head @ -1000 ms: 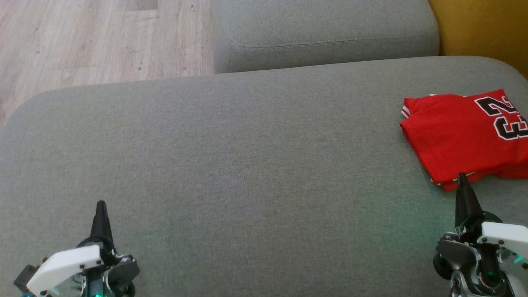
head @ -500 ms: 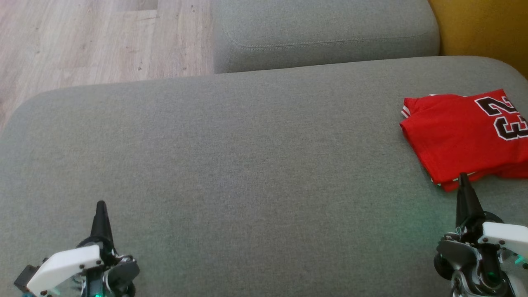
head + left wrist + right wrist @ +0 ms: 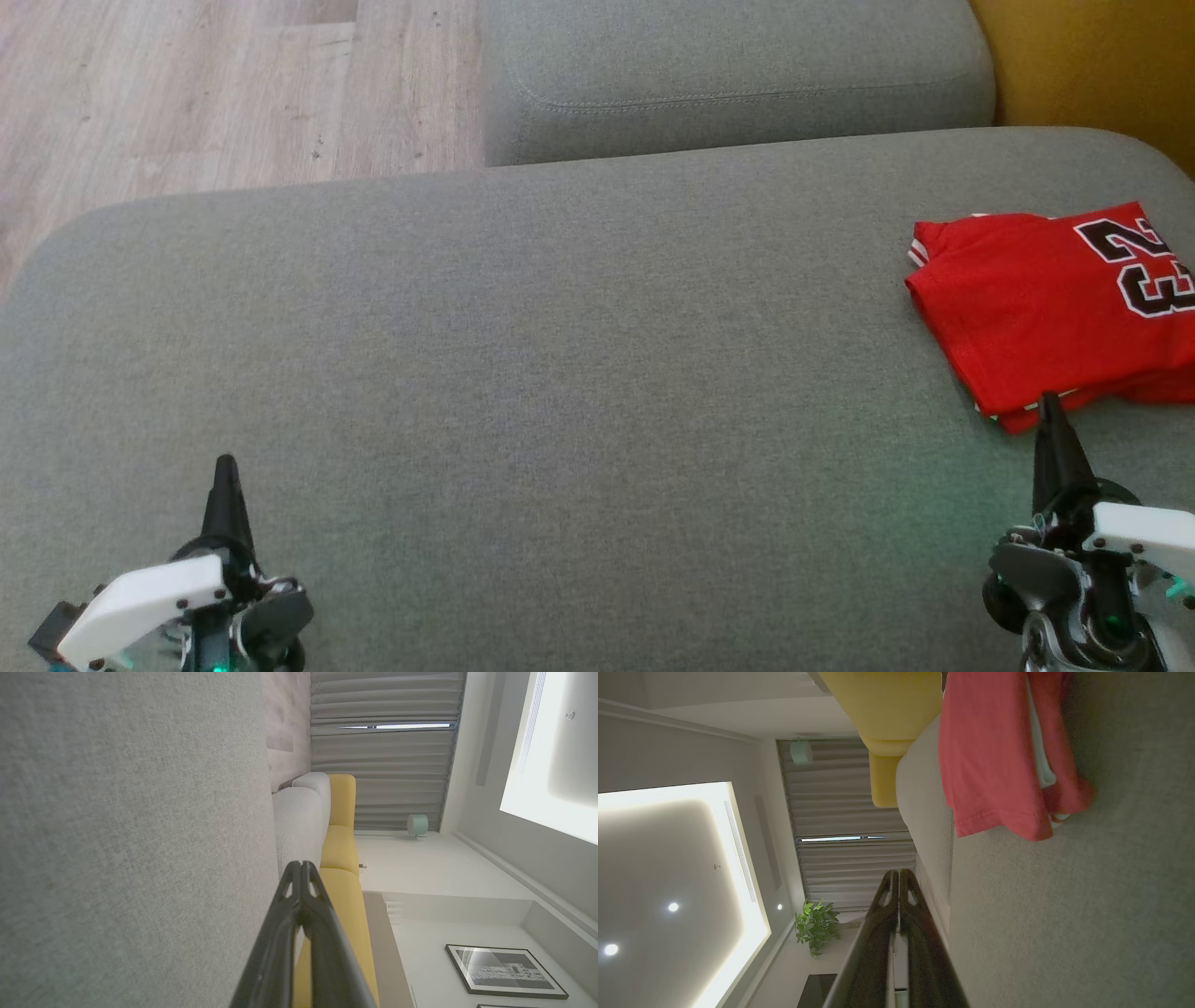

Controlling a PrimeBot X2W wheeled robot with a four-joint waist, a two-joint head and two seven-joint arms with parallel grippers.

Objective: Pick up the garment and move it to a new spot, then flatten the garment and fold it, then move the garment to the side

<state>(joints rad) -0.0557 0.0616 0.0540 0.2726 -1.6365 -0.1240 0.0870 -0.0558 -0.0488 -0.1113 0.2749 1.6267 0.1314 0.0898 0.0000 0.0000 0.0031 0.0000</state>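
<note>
Both the left gripper (image 3: 224,464) and right gripper (image 3: 1050,399) are closed tight and empty, low over a wide grey cushion (image 3: 560,355). Folded red garment (image 3: 1027,308) lies just ahead of the right gripper. Beyond them: wood floor (image 3: 187,93), yellow seat (image 3: 1092,56), grey curtains (image 3: 387,765), a plant (image 3: 815,926).

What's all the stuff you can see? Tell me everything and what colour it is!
garment: one, red with black-and-white numbers, folded, at the right side of the big cushion
big cushion: one, grey, right in front of the robot
smaller cushion: one, grey, behind the big one
sofa: one, yellow, far right corner
floor: pale wood, far left
curtains: grey, across the room
plant: one, green, near the curtains
left gripper: one, dark fingers, shut, over the cushion at near left
right gripper: one, dark fingers, shut, near right, pointing at the garment's near corner
</note>
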